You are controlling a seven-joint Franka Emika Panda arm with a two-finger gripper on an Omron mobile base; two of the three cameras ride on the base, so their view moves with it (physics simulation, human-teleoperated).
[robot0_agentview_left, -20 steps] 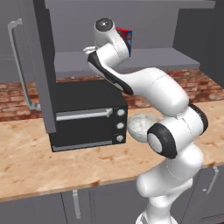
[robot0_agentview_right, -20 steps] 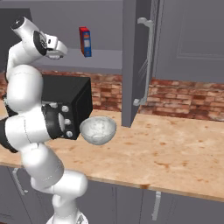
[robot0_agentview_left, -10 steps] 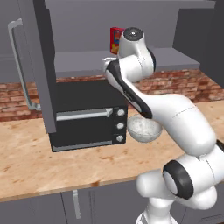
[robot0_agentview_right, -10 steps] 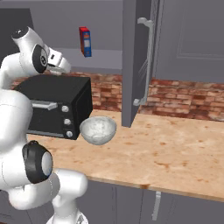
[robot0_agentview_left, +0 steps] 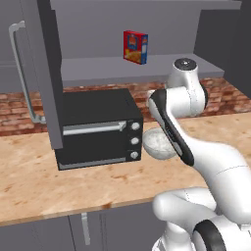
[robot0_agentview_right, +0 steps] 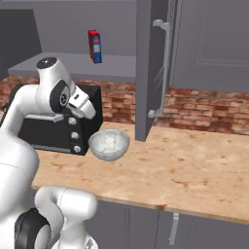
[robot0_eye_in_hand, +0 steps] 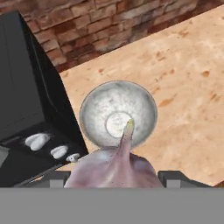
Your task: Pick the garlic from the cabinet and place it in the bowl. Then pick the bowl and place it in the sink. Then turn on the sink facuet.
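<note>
- The gripper point(robot0_eye_in_hand: 116, 175) is hanging above the bowl point(robot0_eye_in_hand: 118, 113), its jaws standing fairly wide and clamped on either side of the garlic point(robot0_eye_in_hand: 114, 164).
- The garlic, a pinkish-white bulb, is sitting between the fingertips point(robot0_eye_in_hand: 175, 178) with its thin stem tip pointing toward the bowl's middle.
- The marble-look bowl point(robot0_agentview_right: 109, 144) is resting upright on the wooden counter point(robot0_agentview_right: 194, 170), just beside the front right corner of the black microwave oven point(robot0_agentview_left: 98, 128).
- A red-and-blue box point(robot0_agentview_left: 135, 47) is standing on the grey cabinet shelf point(robot0_agentview_left: 147, 66) above the oven.
- The cabinet door point(robot0_agentview_right: 151, 68) with its silver bar handle point(robot0_agentview_right: 163, 68) is standing open, right of the bowl.
</note>
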